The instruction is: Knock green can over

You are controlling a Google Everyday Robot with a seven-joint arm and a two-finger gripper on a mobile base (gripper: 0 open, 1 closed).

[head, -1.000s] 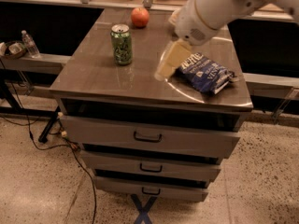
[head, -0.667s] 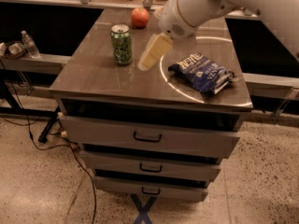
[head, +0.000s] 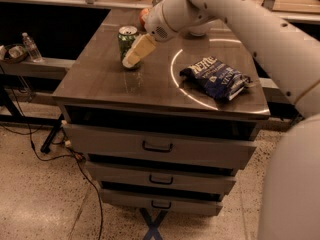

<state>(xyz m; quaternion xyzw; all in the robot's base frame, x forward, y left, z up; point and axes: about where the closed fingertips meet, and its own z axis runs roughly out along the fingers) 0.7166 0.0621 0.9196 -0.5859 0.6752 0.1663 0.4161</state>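
The gripper (head: 129,60) hangs low over the back left part of the cabinet top (head: 100,81), and its pale fingers (head: 140,48) read as 1 wedge in this view, though they are wide open and hold nothing. That wedge crosses in front of the right side and lower part of the green can (head: 124,39), so the can's base is hidden; whether the fingers actually press on it or only overlap it in this view cannot be told. The can stands upright near the back left corner of the top, its silver lid showing. Behind the wrist only a sliver of an orange-red fruit (head: 143,17) peeks out, too covered to name for sure. The white arm (head: 240,21) runs off the upper right edge, and a large pale blur of the robot's body (head: 295,184) fills the lower right corner, just right of the cabinet. The blue chip bag (head: 216,76) lies flat on the right half of the top, well apart from the can. Below are 3 drawers (head: 156,146), a cable (head: 75,159) on the floor, and a small bottle (head: 31,46) on a shelf at the left. Compared with 0.7 s ago, the gripper has moved left from the gap between can and bag to the can itself, the fruit has become mostly hidden, and can and bag sit where they were.
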